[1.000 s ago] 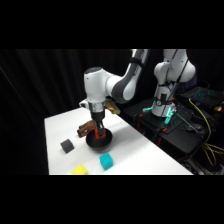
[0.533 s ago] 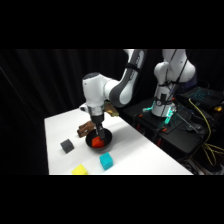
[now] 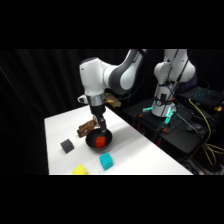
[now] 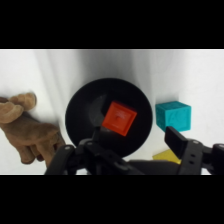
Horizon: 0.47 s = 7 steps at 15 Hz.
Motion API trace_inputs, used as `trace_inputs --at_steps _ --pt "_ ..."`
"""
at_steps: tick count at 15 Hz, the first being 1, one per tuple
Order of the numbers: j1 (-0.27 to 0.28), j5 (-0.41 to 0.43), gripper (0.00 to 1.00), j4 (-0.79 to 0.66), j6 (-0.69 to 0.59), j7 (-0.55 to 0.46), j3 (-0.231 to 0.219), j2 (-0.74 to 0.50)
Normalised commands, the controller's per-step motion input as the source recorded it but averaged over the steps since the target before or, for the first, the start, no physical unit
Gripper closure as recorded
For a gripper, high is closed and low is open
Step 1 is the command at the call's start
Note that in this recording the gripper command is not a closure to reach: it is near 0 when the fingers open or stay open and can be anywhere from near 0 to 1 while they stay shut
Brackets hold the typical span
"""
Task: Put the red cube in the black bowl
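The red cube lies inside the black bowl near the middle of the white table. In the wrist view the red cube rests flat on the floor of the black bowl, slightly rotated. My gripper hangs just above the bowl, coming down from the white arm. Seen from the wrist, the gripper is open, with its two dark fingers spread on either side of the cube and nothing between them.
A brown lumpy object lies right behind the bowl. A teal cube and a yellow block sit in front, a dark grey cube to the left. Cabled equipment stands off the table's right.
The gripper has lifted up out of the bowl. The red cube, right at the fingers a second ago, now lies free in the bowl.
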Motion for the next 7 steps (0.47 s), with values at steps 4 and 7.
trace_inputs --at_steps 4,7 --pt "0.075 -0.109 0.00 -0.09 -0.45 0.16 -0.031 -0.56" --pt "0.027 -0.058 0.00 0.02 -0.30 0.08 -0.001 -0.31"
